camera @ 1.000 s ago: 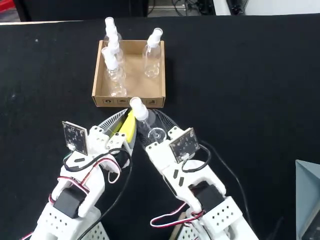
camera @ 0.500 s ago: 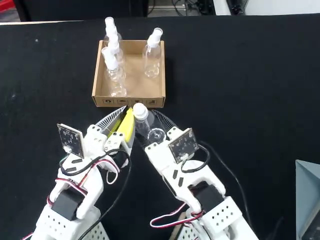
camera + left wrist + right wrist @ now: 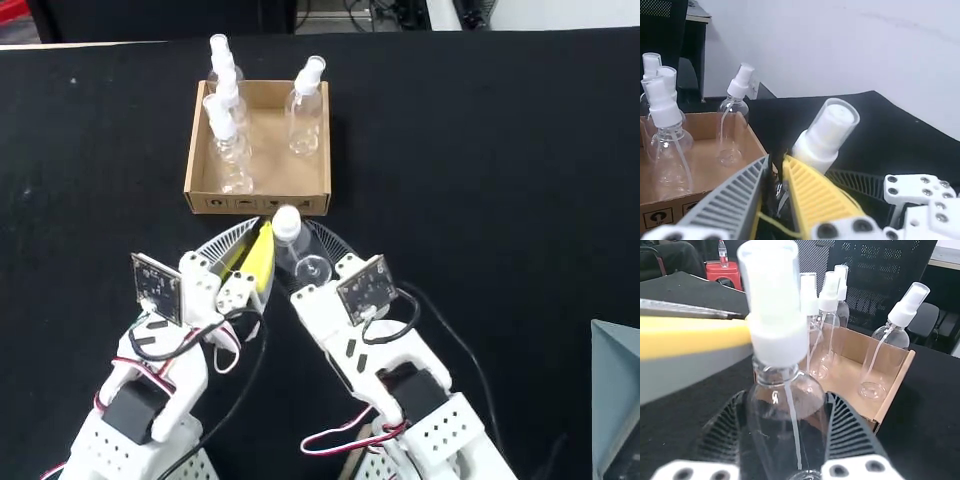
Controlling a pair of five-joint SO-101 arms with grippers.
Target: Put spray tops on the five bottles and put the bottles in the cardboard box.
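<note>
1. Right tool: fingers clamped on the body of a clear bottle, held over the counter just in front of the cardboard box.
2. Spray top: seated on that bottle's neck.
3. Left tool: fingers almost together, with the yellow finger resting against the spray top's collar.
4. Capped bottles: four, standing inside the cardboard box.

four clear bottles with spray tops stand upright in the open cardboard box; the fifth bottle, white spray top on, tilts in the right pincer just before it.
</note>
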